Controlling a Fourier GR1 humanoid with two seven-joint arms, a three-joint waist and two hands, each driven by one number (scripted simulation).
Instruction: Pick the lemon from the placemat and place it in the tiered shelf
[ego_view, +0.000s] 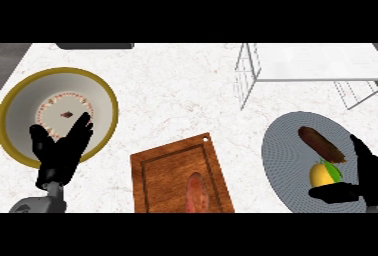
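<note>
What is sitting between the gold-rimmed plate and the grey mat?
In the head view, a wooden cutting board lies between the plate and the mat.

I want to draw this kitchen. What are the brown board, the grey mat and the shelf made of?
The board looks like wood: brown with grain streaks, slightly glossy. The round mat seems woven cloth or plastic: grey with fine ringed ribs, matte. The shelf looks like thin metal wire, pale and shiny.

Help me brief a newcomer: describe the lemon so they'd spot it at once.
Look at the round grey placemat on the counter's right side. In its lower half, beside the right hand, lies the lemon. It is yellow, unlike the long brown item above it.
</note>
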